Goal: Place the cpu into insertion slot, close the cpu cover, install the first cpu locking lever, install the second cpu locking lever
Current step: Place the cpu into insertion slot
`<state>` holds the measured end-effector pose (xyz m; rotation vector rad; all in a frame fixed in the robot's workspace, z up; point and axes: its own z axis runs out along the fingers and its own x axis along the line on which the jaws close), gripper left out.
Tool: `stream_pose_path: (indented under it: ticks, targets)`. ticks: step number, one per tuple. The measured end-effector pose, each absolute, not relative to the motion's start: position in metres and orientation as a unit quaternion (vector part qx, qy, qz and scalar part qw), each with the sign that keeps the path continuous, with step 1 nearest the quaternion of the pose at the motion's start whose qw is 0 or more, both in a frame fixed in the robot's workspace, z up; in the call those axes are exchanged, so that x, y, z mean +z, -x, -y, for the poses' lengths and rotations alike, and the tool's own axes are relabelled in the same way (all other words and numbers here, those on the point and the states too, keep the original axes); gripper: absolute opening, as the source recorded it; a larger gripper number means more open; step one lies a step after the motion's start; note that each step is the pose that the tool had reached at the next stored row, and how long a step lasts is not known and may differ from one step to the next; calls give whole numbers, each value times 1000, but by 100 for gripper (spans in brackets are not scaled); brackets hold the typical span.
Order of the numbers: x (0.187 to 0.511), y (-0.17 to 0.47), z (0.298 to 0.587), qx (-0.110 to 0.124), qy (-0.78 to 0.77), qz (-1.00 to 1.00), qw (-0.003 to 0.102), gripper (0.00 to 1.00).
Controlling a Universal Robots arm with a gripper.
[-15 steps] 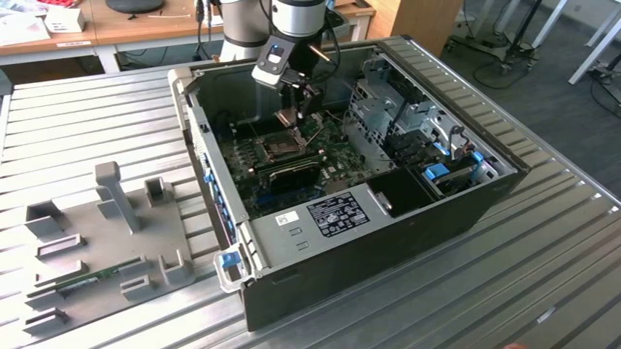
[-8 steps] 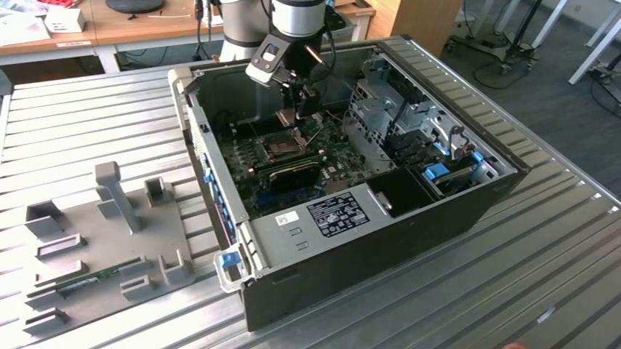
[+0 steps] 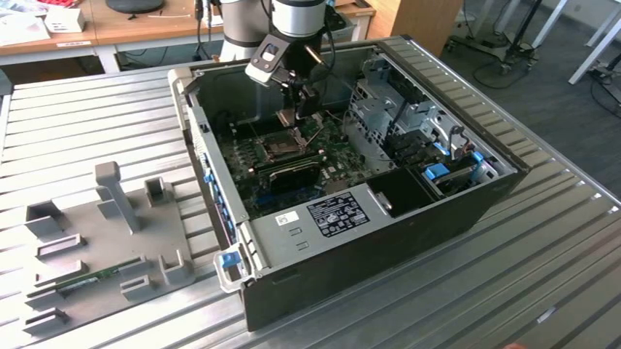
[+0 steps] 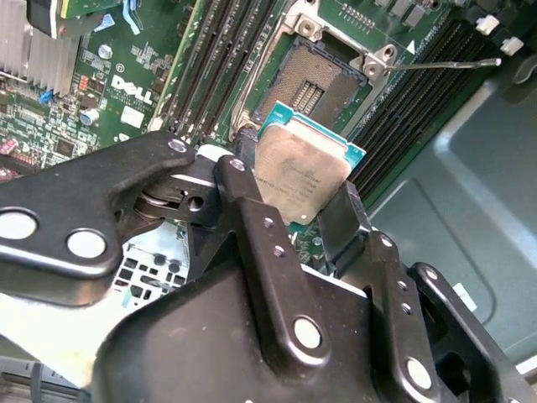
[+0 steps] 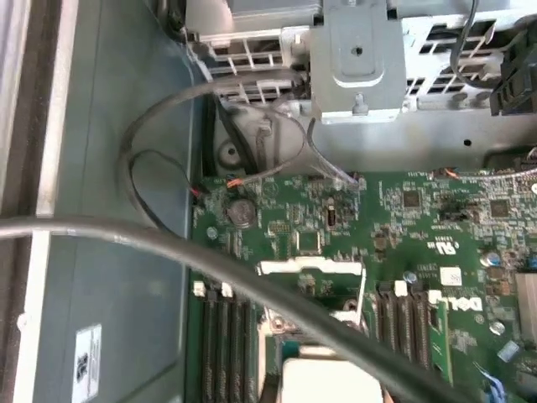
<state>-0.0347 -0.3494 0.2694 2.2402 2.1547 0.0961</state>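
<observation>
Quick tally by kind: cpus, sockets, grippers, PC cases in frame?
cpu: 1
insertion slot: 1
gripper: 1
computer case: 1
Total: 4

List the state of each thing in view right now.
cpu: clamped in the gripper, tilted, above the slot, not seated.
gripper: shut on the cpu.
insertion slot: uncovered, empty, contacts exposed.
cpu cover: apparently swung open, off the slot.
locking lever: unlatched, sticking out sideways.
computer case: side open.
</observation>
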Motion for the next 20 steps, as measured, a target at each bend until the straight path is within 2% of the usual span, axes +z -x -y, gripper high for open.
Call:
stream_pose_path:
  ticks: [20]
  targets:
    - [265, 39, 347, 32, -708, -706, 15, 54]
